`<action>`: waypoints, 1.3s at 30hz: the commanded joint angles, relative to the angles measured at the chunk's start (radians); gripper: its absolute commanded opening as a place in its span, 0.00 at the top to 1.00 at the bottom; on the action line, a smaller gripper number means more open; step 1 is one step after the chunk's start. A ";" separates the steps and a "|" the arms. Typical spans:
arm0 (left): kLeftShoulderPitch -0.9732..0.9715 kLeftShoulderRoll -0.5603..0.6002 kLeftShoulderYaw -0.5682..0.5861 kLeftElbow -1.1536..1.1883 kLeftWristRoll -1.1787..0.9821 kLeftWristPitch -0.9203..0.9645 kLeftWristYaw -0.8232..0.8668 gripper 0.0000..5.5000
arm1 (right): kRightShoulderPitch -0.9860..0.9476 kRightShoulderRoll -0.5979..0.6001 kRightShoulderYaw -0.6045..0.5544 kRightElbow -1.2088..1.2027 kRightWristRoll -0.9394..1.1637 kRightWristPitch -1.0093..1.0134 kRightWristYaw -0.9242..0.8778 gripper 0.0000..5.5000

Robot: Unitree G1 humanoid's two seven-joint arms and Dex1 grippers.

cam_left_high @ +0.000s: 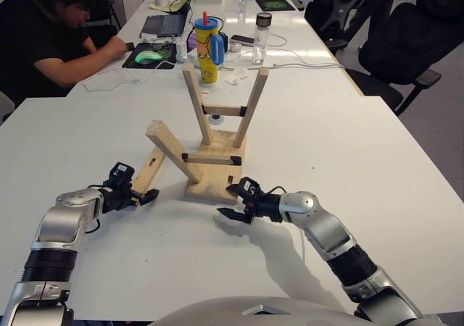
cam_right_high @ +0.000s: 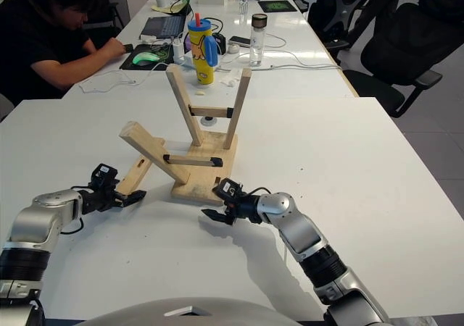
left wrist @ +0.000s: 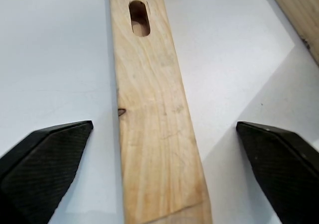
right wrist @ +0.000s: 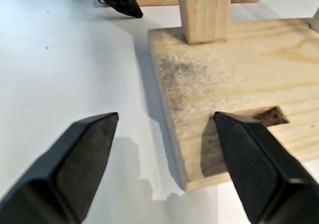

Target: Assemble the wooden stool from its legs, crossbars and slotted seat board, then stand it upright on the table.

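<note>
Seat board (cam_left_high: 216,177) lies upside down on tabletop (cam_left_high: 362,159), three legs (cam_left_high: 250,105) fitted. Fourth leg (left wrist: 149,134) lies flat just left of it, left tool (left wrist: 164,126) wide astride its end. Right tool (right wrist: 165,115) wide over board's near corner. Leg likely light, stiff, smooth; grip across narrow faces, near its near end.

The white bench (cam_left_high: 348,159) carries the slotted seat board (cam_left_high: 210,185), lying flat with its fitted legs (cam_left_high: 251,105) pointing upward, and just to the board's left a loose wooden leg (cam_left_high: 147,172) with an oval slot lies flat.
</note>
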 commanded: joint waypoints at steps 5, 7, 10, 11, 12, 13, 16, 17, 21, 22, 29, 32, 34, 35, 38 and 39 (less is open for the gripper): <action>0.022 -0.021 -0.047 0.128 0.055 -0.053 0.010 0.22 | 0.037 0.033 -0.112 -0.100 0.039 -0.065 -0.069 0.35; 0.020 -0.018 -0.055 0.141 0.060 -0.066 0.006 0.26 | 0.052 0.018 -0.122 -0.143 0.036 -0.054 -0.074 0.35; 0.020 -0.018 -0.049 0.158 0.063 -0.089 0.011 0.33 | 0.102 -0.021 -0.145 -0.229 0.058 0.008 -0.068 0.35; 0.013 -0.019 -0.043 0.167 0.062 -0.096 0.015 0.35 | 0.127 -0.033 -0.168 -0.271 0.099 0.061 -0.058 0.35; 0.007 -0.018 -0.039 0.176 0.062 -0.102 0.016 0.37 | 0.155 -0.048 -0.194 -0.312 0.151 0.119 -0.039 0.35; 0.002 -0.020 -0.030 0.181 0.056 -0.103 0.017 0.39 | 0.181 -0.071 -0.213 -0.342 0.185 0.152 -0.020 0.35; -0.010 -0.020 -0.009 0.176 0.039 -0.099 0.014 0.46 | 0.232 -0.144 -0.281 -0.332 0.247 0.214 0.020 0.35; -0.017 -0.021 0.002 0.171 0.031 -0.095 0.013 0.48 | 0.230 -0.163 -0.303 -0.286 0.229 0.203 0.009 0.35; -0.049 -0.018 0.019 0.148 0.025 -0.086 0.008 0.57 | 0.160 -0.181 -0.367 -0.102 0.131 0.131 -0.100 0.35; -0.058 -0.018 0.018 0.145 0.025 -0.083 0.005 0.59 | 0.140 -0.177 -0.378 -0.065 0.115 0.117 -0.122 0.35; -0.167 -0.039 0.113 0.101 -0.018 -0.196 0.024 0.63 | 0.013 -0.097 -0.480 0.036 0.121 0.032 -0.239 0.35; -0.256 -0.046 0.213 0.063 -0.089 -0.234 0.036 0.63 | -0.024 -0.040 -0.525 -0.011 0.214 0.040 -0.220 0.35; -0.305 -0.046 0.262 0.021 -0.150 -0.238 0.022 0.63 | -0.036 -0.027 -0.538 -0.033 0.266 0.060 -0.199 0.35; -0.333 -0.051 0.295 -0.015 -0.211 -0.225 0.005 0.63 | -0.041 -0.024 -0.548 -0.046 0.299 0.078 -0.187 0.35; -0.408 -0.042 0.378 -0.134 -0.423 -0.146 -0.072 0.63 | -0.068 -0.006 -0.601 -0.087 0.440 0.159 -0.160 0.35; -0.434 -0.025 0.402 -0.175 -0.511 -0.093 -0.092 0.63 | -0.082 0.001 -0.623 -0.102 0.500 0.188 -0.150 0.35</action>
